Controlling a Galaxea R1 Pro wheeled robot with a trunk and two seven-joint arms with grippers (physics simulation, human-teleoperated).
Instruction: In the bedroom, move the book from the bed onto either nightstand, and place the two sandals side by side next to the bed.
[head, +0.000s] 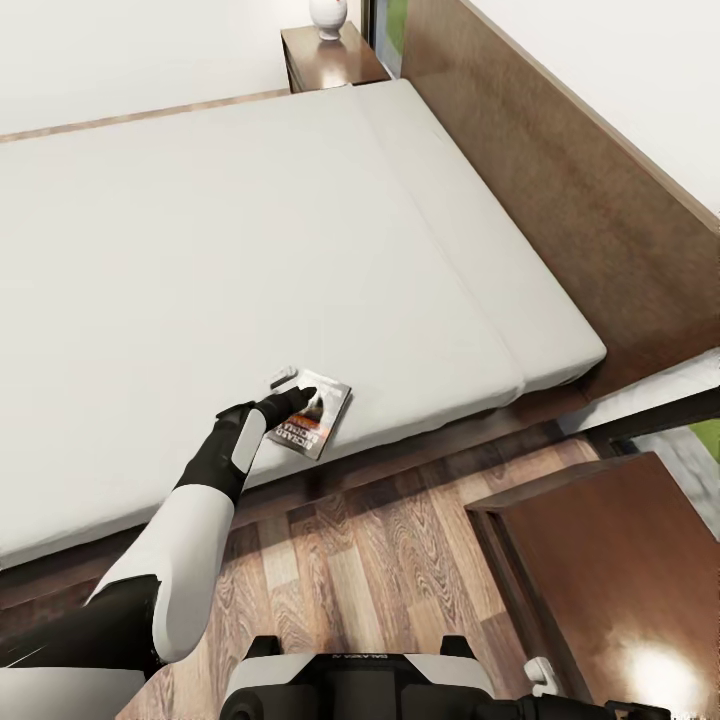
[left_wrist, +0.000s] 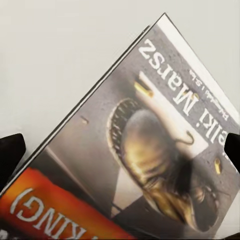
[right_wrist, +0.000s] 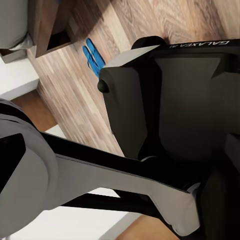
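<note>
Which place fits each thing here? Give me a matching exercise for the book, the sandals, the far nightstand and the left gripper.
Things:
1. book
2. sandals
3. far nightstand
4. left gripper

Places:
A. on the wood floor, lying side by side
B. near the mattress edge closest to the robot
C. reaching over the book
D. at the bed's far corner, a white object on top

Pairs: 1-B, 2-A, 3-D, 4-C

Two blue sandals (right_wrist: 93, 57) lie side by side on the plank floor (right_wrist: 75, 95) — beyond the robot's dark base (right_wrist: 175, 95)
</note>
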